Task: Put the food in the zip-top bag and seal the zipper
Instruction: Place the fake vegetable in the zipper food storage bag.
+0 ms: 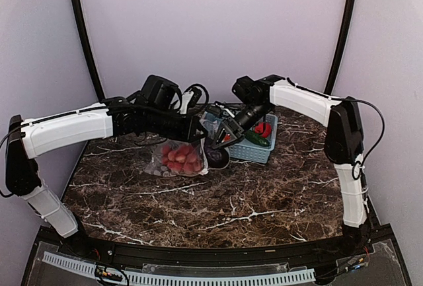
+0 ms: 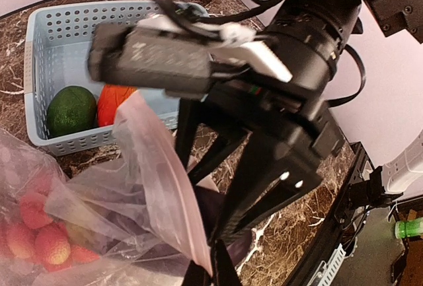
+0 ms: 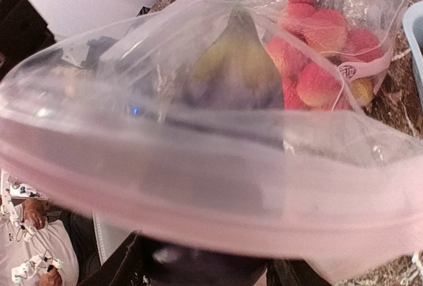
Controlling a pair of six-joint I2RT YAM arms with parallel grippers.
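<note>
Top view first. My left gripper [image 1: 201, 130] is out over the middle of the worktop [image 1: 231, 200], clamped on the raised mouth edge of the zip-top bag [image 1: 165, 166]. The rest of the bag slumps onto the dark marble with its white veins. Through the clear film I see the cluster of red-yellow balls [image 1: 182, 156], knobbly and bright. My right gripper [image 1: 221, 143] comes in from the other side, jaws spread in a wide V at the bag's mouth. The eggplant [image 1: 218, 159], dark glossy purple, sits right beneath the tips. Just behind is the basket [image 1: 263, 154], pale blue lattice plastic, with the red strawberry [image 1: 263, 129] and the green pepper [image 1: 257, 140] inside.

Left wrist now. The zipper [image 2: 168, 183], a pale pink band, runs up the floppy bag edge from between my own black fingers at the bottom of the frame, and they have it pinched tight. My right gripper fills the picture: matte black, angular, its two long fingers well apart and reaching down into the mouth. Dark purple shows beneath them; whether they touch it I cannot tell. The balls lie low on the left inside the crinkled film. In the perforated basket the pepper, smooth and rounded, lies right beside the red strawberry.

Right wrist. Film is right across the lens, the zipper a blurred pink strip along the bottom. Behind it a fig, purple with a yellow-green cap, lies inside the bag beside the pebbly balls. My own fingers show at the bottom edge, either side of the dark eggplant.
</note>
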